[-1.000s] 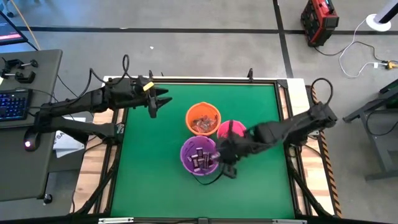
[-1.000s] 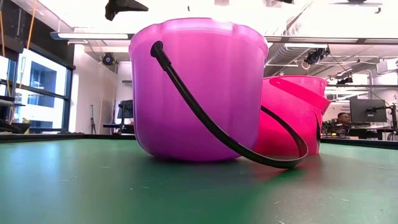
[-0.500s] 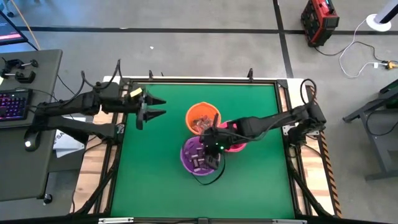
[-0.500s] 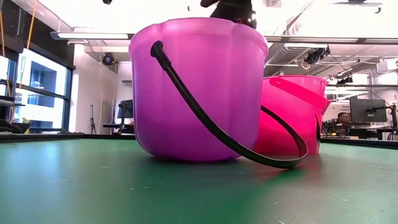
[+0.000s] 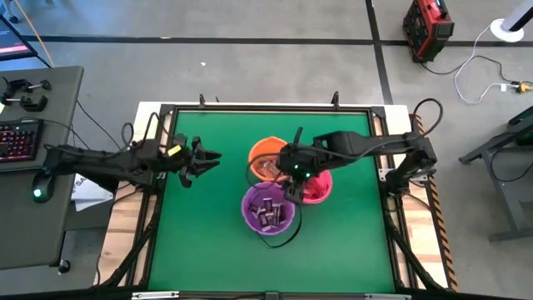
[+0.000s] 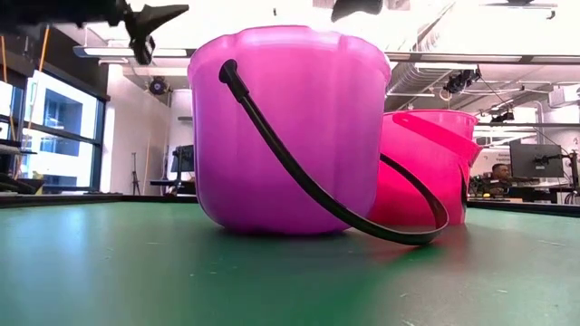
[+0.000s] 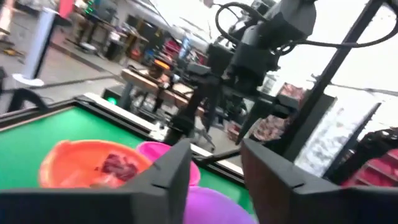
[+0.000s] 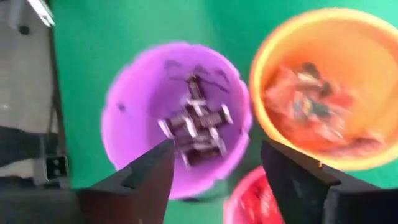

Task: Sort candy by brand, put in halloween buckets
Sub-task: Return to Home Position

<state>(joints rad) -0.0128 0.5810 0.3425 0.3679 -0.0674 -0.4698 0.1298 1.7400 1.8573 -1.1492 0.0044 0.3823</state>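
Three halloween buckets stand close together mid-table: purple [image 5: 268, 208] nearest, orange [image 5: 268, 157] behind it, pink [image 5: 316, 187] to the right. Dark brown and silver candy [image 8: 196, 134] lies in the purple bucket [image 8: 174, 118], and red candy [image 8: 308, 109] in the orange one [image 8: 323, 43]. My right gripper [image 5: 291, 173] hangs open and empty above the buckets, slanting down. My left gripper [image 5: 208, 158] floats open and about level left of the orange bucket [image 7: 93, 165], holding nothing. In the low view it shows at the top left [image 6: 149, 23].
The purple bucket's thin black handle [image 6: 362, 213] has dropped forward and rests on the green mat [image 5: 208, 242] on the near side. The mat is framed by a black rail [image 5: 266, 107]. A desk with a keyboard [image 5: 17, 137] stands off the table's left.
My right gripper has swung from the purple bucket's near right side toward the far edge and now hangs over the buckets. My left gripper has sunk, drawn back toward the near left, and turned somewhat, and is now about level.
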